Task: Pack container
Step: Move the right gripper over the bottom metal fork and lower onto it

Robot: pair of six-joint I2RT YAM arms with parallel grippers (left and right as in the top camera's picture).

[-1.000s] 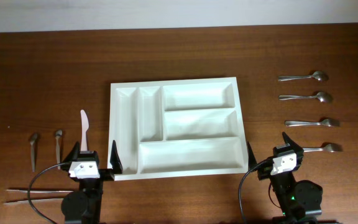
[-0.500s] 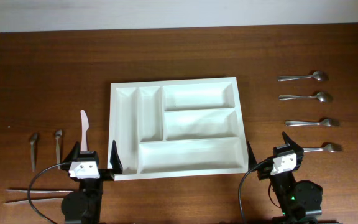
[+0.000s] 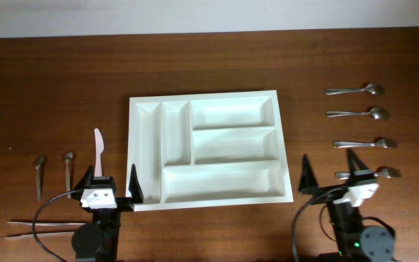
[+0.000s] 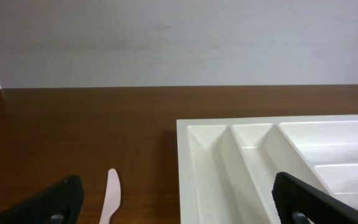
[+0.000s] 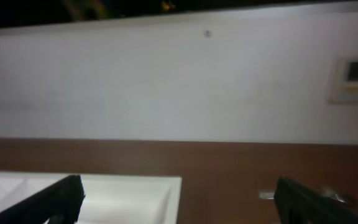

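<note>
White tray (image 3: pixel 202 94) sits in the middle of the brown table (image 3: pixel 49 87). My left hand (image 3: pixel 110 175) is just by the tray's near left corner, fingers wide apart, holding nothing. My right hand (image 3: pixel 329 164) is by the tray's near right corner, wide apart and holding nothing too. A white knife (image 3: pixel 99 149) lies left of the tray. Shiny spoons (image 3: pixel 353 90) lie to its right.
</note>
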